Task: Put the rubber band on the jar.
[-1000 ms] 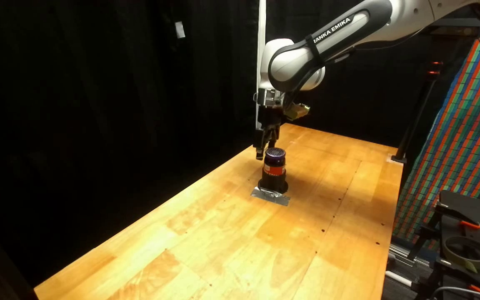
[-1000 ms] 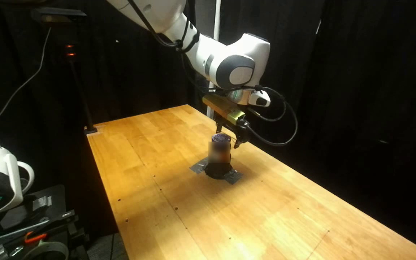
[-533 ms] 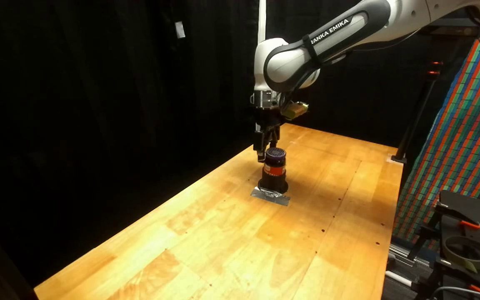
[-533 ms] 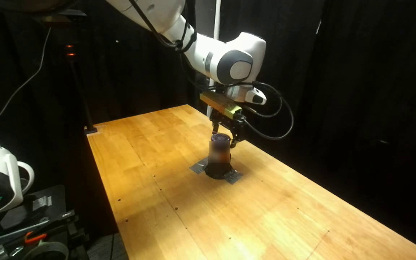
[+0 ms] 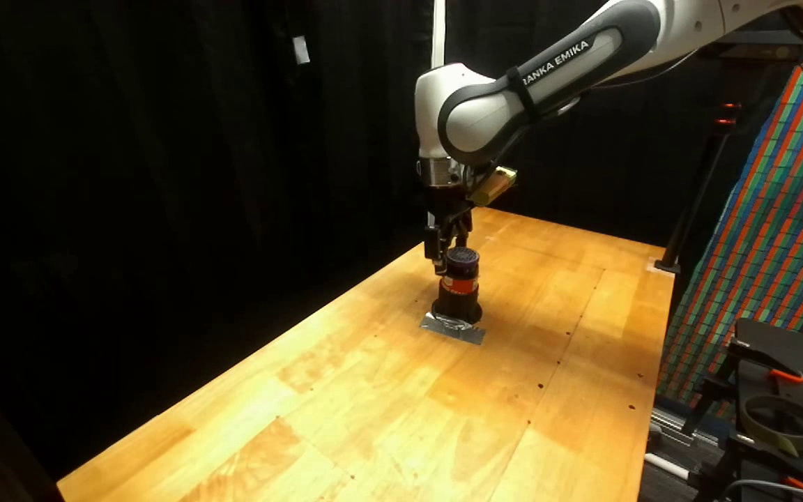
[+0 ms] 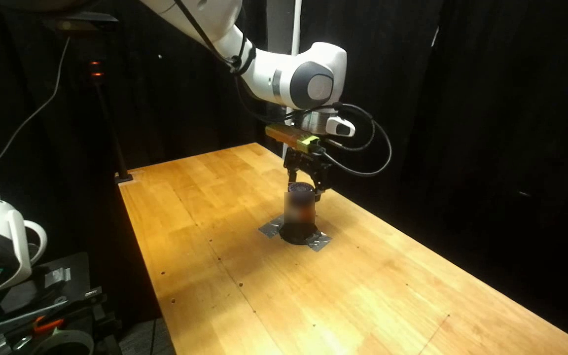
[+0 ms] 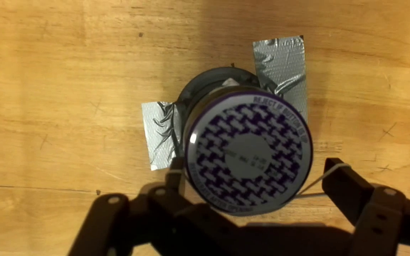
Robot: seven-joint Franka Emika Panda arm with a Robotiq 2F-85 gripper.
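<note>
The jar (image 5: 460, 286) is dark, with an orange-red label and a purple-patterned lid. It stands upright in both exterior views, in a round black base (image 6: 296, 234); its middle is blurred in one of them. In the wrist view its lid (image 7: 249, 153) fills the centre. My gripper (image 5: 450, 256) is open beside and behind the jar top, fingertips near lid height. The pale rubber band (image 7: 312, 184) is looped round both fingertips and stretched between them. Its middle is hidden under the lid in the wrist view. I cannot make it out in the exterior views.
Silver tape (image 7: 283, 64) fixes the base to the wooden table (image 5: 387, 404). A second tape strip (image 7: 160, 135) lies on the opposite side. A side cart with tools (image 5: 785, 376) stands beyond the table edge. A dark post (image 6: 109, 123) rises from a far corner.
My gripper has moved slightly closer to the jar, right in an exterior view and left in another. It stays open. The jar has not moved.
</note>
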